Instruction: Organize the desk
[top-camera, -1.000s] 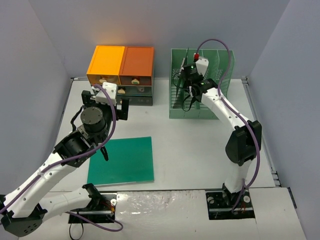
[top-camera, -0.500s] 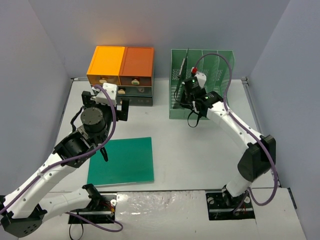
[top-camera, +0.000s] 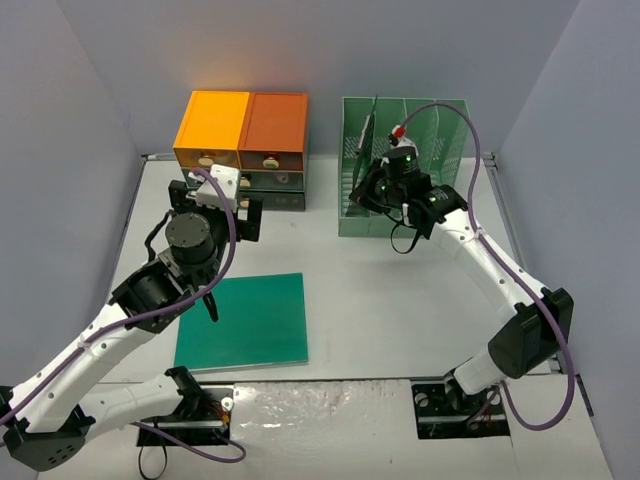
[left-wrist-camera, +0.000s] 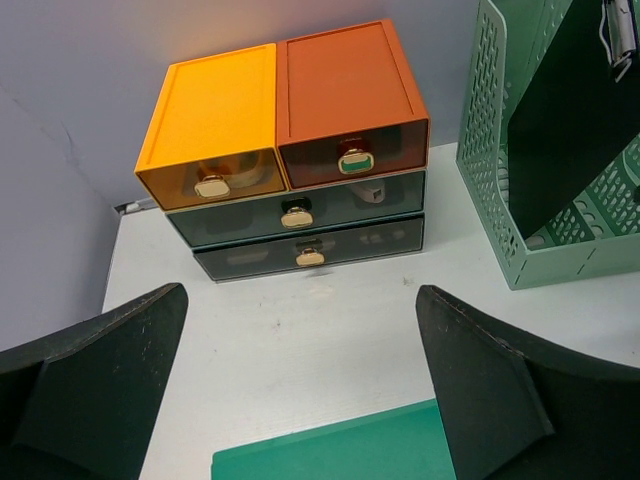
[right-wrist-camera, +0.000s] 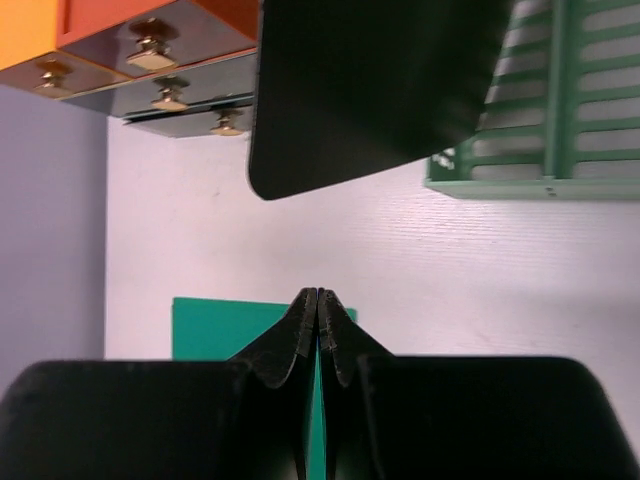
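The desk (top-camera: 400, 300) is a white tabletop between grey-lilac walls. My right gripper (top-camera: 362, 192) hovers just in front of the left end of the green file rack (top-camera: 405, 215). It is shut, with nothing between its fingertips (right-wrist-camera: 318, 295). A black clipboard (right-wrist-camera: 370, 90) stands tilted in the rack's leftmost slot (top-camera: 367, 135), apart from the gripper. My left gripper (top-camera: 210, 212) is open and empty over the desk, facing the drawer unit (left-wrist-camera: 290, 130). Its fingers (left-wrist-camera: 490, 380) straddle bare tabletop just beyond the far edge of a flat green folder (left-wrist-camera: 340, 450).
The drawer unit (top-camera: 243, 140) with orange tops stands at the back left against the wall, its drawers shut. The green folder (top-camera: 243, 322) lies at the near left. Thin metal rails (top-camera: 510, 230) edge the desk. The rack's other slots (top-camera: 430, 130) hold nothing visible.
The right gripper has drawn back out of the rack toward the near side, leaving the black clipboard standing in its slot. The left arm has stayed put.
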